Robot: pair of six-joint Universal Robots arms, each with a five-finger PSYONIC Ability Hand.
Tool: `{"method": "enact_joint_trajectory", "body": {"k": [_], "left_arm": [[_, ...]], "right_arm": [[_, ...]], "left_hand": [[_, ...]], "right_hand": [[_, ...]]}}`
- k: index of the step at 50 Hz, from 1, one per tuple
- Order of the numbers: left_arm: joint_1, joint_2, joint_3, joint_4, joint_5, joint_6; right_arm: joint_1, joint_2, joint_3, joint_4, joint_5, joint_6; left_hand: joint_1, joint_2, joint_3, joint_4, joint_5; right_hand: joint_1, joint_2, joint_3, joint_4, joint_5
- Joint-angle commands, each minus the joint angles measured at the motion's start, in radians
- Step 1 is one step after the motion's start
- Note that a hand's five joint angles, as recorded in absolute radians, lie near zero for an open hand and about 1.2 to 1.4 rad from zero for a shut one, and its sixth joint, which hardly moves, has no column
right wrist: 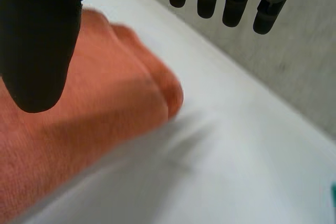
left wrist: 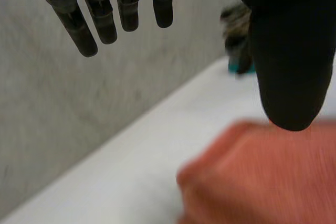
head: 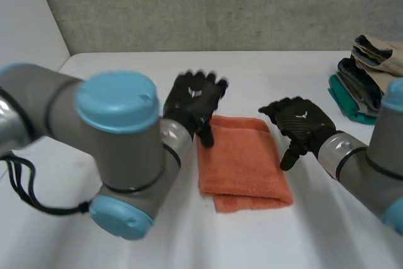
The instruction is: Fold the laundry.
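1. Orange towel [head: 242, 162]: folded into a thick rectangle, flat on the white table [head: 277, 74] near its centre. At the six o'clock edge, a lower layer peeking out past the upper one.
2. Left hand [head: 192, 100]: at the towel's ten o'clock corner, fingers straight and spread, holding nothing, thumb above the cloth, not touching. Likely trouble: a thumb dragged across that corner, rucking the top layer or flipping it open.
3. Right hand [head: 304, 124]: at the towel's three o'clock edge, fingers relaxed and empty, thumb pointing down beside the cloth. Same hazard there: a sideways brush shoving the whole bundle toward nine o'clock and skewing the layers further.
4. Judged close to finished for this piece. If another fold wanted, risk of a pinch catching only the top layer and pulling the bundle apart.
5. Pile of folded clothes [head: 368, 77]: at the table's two o'clock, well apart from the towel yet near the right arm. A wide swing of that arm enough to topple it.
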Motion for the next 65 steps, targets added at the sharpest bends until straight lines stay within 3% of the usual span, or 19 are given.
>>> {"method": "enact_joint_trajectory", "body": {"k": [1, 9, 22, 26, 29, 30, 33, 34, 35, 40, 50, 55, 61, 65], "left_arm": [[0.057, 0.082, 0.006, 0.019, 0.331, -0.020], [0.068, 0.113, 0.023, -0.061, 0.522, -0.069], [0.074, 0.096, 0.027, -0.059, 0.527, -0.078], [0.074, 0.095, 0.027, -0.059, 0.519, -0.089], [0.076, 0.096, 0.027, -0.058, 0.515, -0.091], [0.076, 0.096, 0.029, -0.058, 0.516, -0.091], [0.080, 0.102, 0.030, -0.056, 0.516, -0.091], [0.084, 0.104, 0.030, -0.055, 0.516, -0.092], [0.085, 0.106, 0.030, -0.053, 0.515, -0.094], [0.096, 0.115, 0.037, -0.026, 0.513, -0.132], [0.111, 0.211, 0.035, -0.004, 0.509, -0.144], [0.108, 0.224, 0.034, 0.010, 0.499, -0.157], [0.105, 0.227, 0.026, 0.013, 0.501, -0.177], [0.099, 0.227, 0.020, 0.013, 0.502, -0.175]], "right_arm": [[0.121, -0.090, 0.237, -0.195, 0.001, -0.056], [0.162, -0.058, 0.367, -0.348, -0.008, -0.052], [0.144, 0.100, 0.338, -0.517, 0.012, -0.064], [0.144, 0.133, 0.312, -0.558, 0.018, -0.064], [0.144, 0.139, 0.286, -0.574, 0.021, -0.055], [0.144, 0.139, 0.268, -0.580, 0.013, -0.046], [0.144, 0.143, 0.226, -0.580, 0.019, -0.043], [0.142, 0.159, 0.190, -0.569, 0.015, -0.040], [0.142, 0.174, 0.170, -0.569, 0.016, -0.038], [0.133, 0.203, 0.041, -0.571, 0.024, 0.005], [-0.019, 0.153, -0.321, -0.555, 0.015, 0.154], [-0.175, 0.136, -0.516, -0.569, -0.007, 0.244], [-0.390, 0.203, -0.667, -0.607, -0.064, 0.424], [-0.505, 0.320, -0.745, -0.655, -0.128, 0.528]], "left_hand": [[0.029, 0.041, 0.029, 0.044, 0.044], [0.029, 0.041, 0.029, 0.044, 0.044], [0.035, 0.047, 0.035, 0.049, 0.049], [0.038, 0.049, 0.038, 0.052, 0.052], [0.044, 0.055, 0.044, 0.058, 0.058], [0.053, 0.064, 0.052, 0.067, 0.067], [0.073, 0.085, 0.073, 0.088, 0.088], [0.073, 0.085, 0.073, 0.088, 0.088], [0.071, 0.082, 0.070, 0.085, 0.085], [0.079, 0.091, 0.079, 0.093, 0.093], [0.082, 0.093, 0.082, 0.096, 0.096], [0.079, 0.091, 0.079, 0.094, 0.093], [0.082, 0.093, 0.082, 0.096, 0.096], [0.085, 0.096, 0.085, 0.099, 0.099]], "right_hand": [[0.004, 0.002, -0.031, -0.039, -0.041], [0.004, 0.002, -0.031, -0.039, -0.041], [0.004, 0.002, -0.031, -0.039, -0.041], [0.158, 0.156, 0.123, 0.115, 0.113], [0.415, 0.414, 0.381, 0.373, 0.371], [0.600, 0.598, 0.565, 0.557, 0.555], [0.710, 0.708, 0.675, 0.667, 0.665], [1.123, 1.121, 1.088, 1.080, 1.078], [1.225, 1.223, 1.190, 1.182, 1.180], [1.226, 1.224, 1.191, 1.183, 1.181], [1.226, 1.224, 1.191, 1.183, 1.181], [1.226, 1.224, 1.191, 1.183, 1.181], [1.226, 1.224, 1.191, 1.183, 1.181], [1.226, 1.224, 1.191, 1.183, 1.181]]}}
